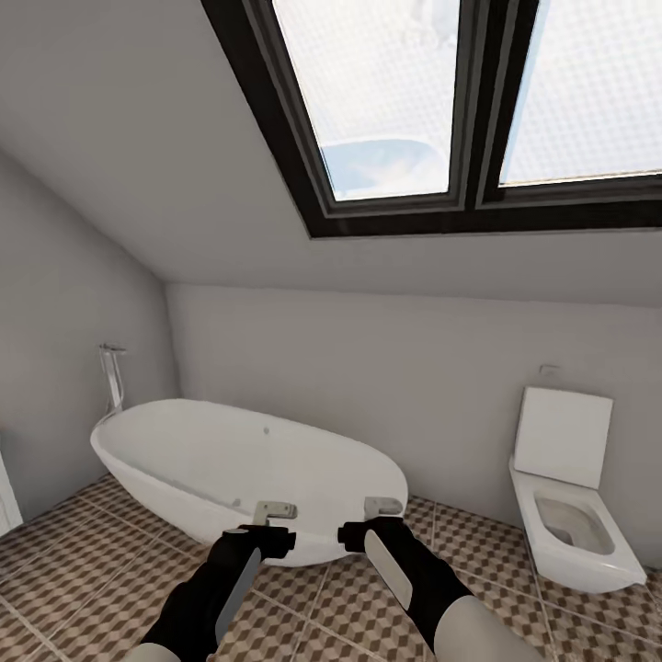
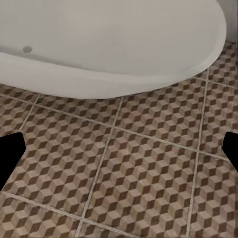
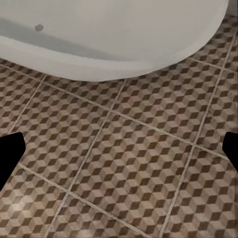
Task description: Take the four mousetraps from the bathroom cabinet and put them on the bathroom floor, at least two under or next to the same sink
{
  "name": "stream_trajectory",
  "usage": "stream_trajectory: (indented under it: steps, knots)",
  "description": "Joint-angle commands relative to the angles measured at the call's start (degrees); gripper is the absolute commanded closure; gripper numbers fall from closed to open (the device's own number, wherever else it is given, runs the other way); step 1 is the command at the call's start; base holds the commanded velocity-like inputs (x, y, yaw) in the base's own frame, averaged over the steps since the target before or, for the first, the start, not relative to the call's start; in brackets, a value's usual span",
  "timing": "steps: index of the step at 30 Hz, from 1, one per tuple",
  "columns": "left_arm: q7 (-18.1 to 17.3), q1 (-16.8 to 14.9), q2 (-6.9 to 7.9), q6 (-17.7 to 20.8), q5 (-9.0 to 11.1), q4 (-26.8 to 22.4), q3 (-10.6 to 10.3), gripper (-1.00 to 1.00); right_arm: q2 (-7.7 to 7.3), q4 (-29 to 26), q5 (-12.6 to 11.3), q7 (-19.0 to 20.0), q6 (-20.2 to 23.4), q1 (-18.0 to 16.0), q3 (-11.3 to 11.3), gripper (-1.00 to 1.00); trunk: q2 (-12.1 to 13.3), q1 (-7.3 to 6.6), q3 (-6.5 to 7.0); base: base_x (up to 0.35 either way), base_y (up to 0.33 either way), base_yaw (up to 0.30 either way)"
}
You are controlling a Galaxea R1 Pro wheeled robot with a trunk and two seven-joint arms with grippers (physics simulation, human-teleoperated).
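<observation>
While both grippers' fingers stand apart, bathroom floor lies between them, untouched.

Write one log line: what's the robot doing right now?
place: bathroom floor | facing: bathtub, toilet | left gripper: open, empty | right gripper: open, empty

Cube-patterned bathroom floor, white bathtub and toilet on it

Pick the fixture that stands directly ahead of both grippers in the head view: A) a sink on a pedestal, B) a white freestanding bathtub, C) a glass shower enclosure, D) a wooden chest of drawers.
B: the white bathtub sits on the patterned floor just beyond the left gripper and right gripper.
</observation>
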Motion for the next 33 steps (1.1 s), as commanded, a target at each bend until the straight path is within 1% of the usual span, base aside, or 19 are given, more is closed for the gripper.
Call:
stream_trajectory:
  steps: [1,23,33]
  knots:
    - [0.5,0.0,0.03,0.2,0.6,-0.1,-0.1,-1.00,-0.03,0.0,-0.6,-0.5,0.1,0.0,0.3,-1.00,0.0,0.03,0.02,0.000,0.000,-0.260]
    - [0.6,0.0,0.03,0.2,0.5,0.0,0.0,-1.00,0.04,0.0,-0.6,-0.5,0.1,0.0,0.4,-1.00,0.0,0.03,1.16,0.000,0.000,-0.262]
    - [0.7,0.0,0.03,0.2,0.5,0.0,-0.2,-1.00,-0.01,0.0,-0.6,1.0,0.1,0.0,0.3,-1.00,0.0,0.03,1.67,0.000,0.000,-0.264]
